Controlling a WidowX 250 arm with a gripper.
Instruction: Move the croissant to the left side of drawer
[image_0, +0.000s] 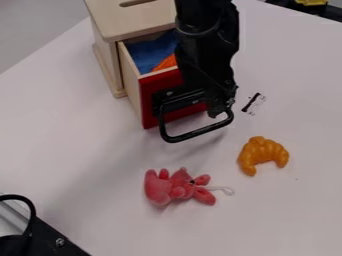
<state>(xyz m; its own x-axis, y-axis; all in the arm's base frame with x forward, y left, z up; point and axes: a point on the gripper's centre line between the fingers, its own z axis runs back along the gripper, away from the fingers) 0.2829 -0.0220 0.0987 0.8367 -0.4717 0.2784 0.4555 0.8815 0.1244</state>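
Note:
My gripper hangs in front of the drawer's right part, by the right end of the black handle; whether it touches the handle I cannot tell. The drawer has a red front and light wooden sides and is pulled partly out of a wooden cabinet. The orange-yellow croissant lies on the table to the right of the drawer and nearer the camera, apart from the gripper. The arm hides part of the drawer's front and inside.
A pink plush toy with a white string lies on the table, left of and below the croissant. Inside the drawer are blue cloth and something orange. The wooden cabinet stands at the top. Black equipment occupies the lower left corner.

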